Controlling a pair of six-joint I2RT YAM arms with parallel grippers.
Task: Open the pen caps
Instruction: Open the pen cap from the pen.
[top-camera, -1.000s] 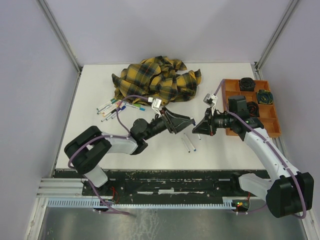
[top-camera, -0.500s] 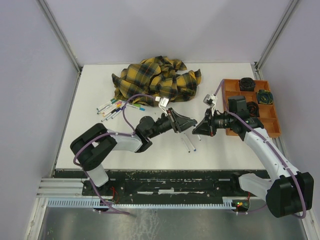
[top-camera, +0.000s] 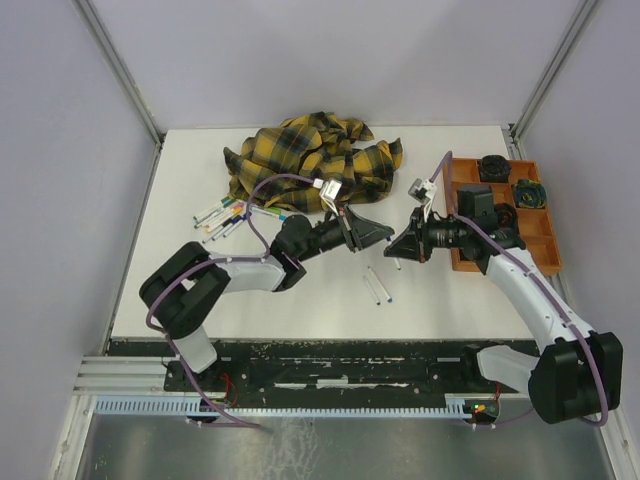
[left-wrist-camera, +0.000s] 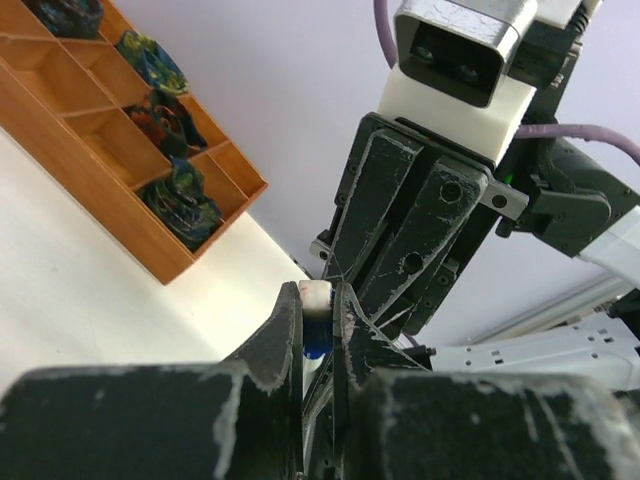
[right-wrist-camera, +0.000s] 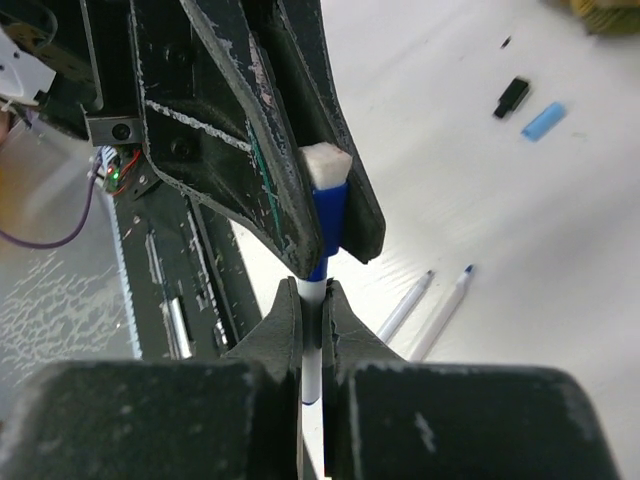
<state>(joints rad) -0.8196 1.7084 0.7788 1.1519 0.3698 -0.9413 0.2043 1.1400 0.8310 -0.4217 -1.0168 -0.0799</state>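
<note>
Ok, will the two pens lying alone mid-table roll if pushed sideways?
Probably: the two pens are thin round barrels lying flat on the smooth table, so they should roll. They look stiff and light.

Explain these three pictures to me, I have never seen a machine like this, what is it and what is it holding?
These are two robot arms bolted at the near edge of a table, each ending in a two-finger gripper. The overhead picture looks down from behind them; the other two come from a camera on each wrist. On the table lie a plaid cloth, a bunch of pens, two more pens and an orange tray. The right gripper is shut on the white barrel of a pen; the left gripper is shut on its blue cap, which looks still on.
</note>
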